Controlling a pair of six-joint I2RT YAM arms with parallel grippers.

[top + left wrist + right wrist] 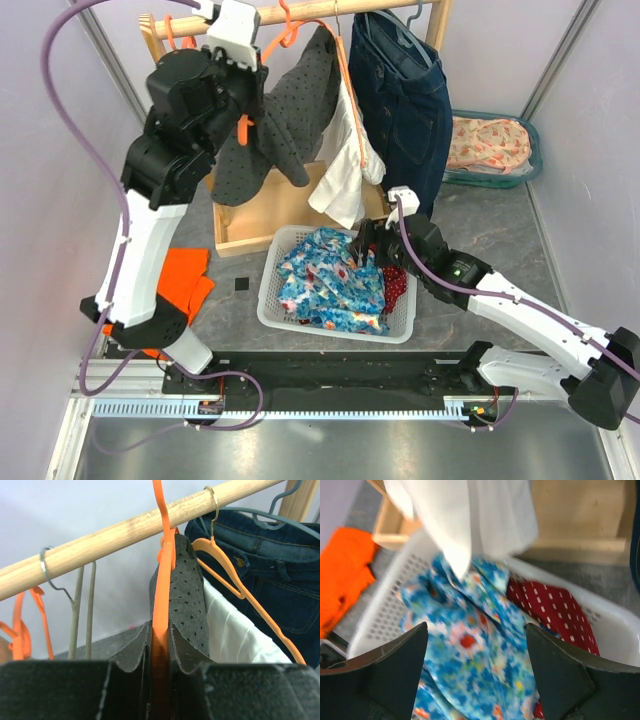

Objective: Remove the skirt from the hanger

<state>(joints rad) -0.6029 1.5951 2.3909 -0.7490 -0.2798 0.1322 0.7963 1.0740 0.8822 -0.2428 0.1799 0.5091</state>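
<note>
A grey dotted skirt point(290, 110) hangs on an orange hanger point(162, 590) from the wooden rod point(125, 532). It also shows in the left wrist view point(187, 595). My left gripper point(243, 122) is raised at the rack and shut on the orange hanger; in the left wrist view point(161, 645) the hanger's arm runs up between the closed fingers. My right gripper point(362, 250) is open and empty, low over the white basket point(275, 290). In the right wrist view point(476, 645) a blue floral cloth point(470, 655) lies between its spread fingers.
A white garment point(340, 170) on a second orange hanger and dark jeans point(405, 100) hang to the right of the skirt. A red dotted cloth point(397, 285) lies in the basket. The rack's wooden base point(270, 210), an orange cloth point(185, 280) and a teal bin point(495, 145) stand around.
</note>
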